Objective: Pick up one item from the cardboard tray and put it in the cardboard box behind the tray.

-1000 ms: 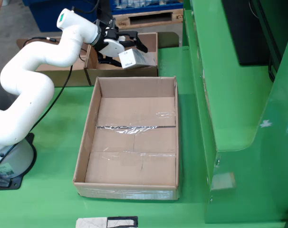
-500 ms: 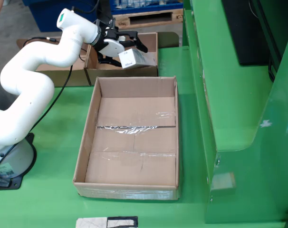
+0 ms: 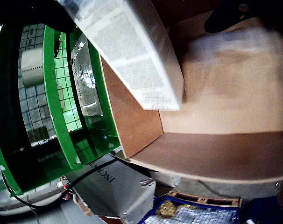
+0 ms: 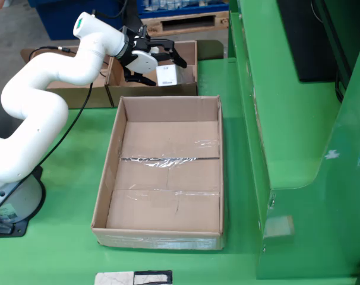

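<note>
The black hand (image 4: 162, 62), jaws spread, is releasing the white printed carton (image 4: 168, 75) into the rear brown cardboard box (image 4: 189, 89); withdrawing upward comes next.

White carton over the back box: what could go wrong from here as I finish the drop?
1. In the fixed view the gripper looks open, and the white carton lies tilted in the wrist view; it may land on edge.
2. The carton sits close to the cardboard box wall, so it could catch the rim.
3. The fingers spread near that rim and may clip it when retreating.
</note>
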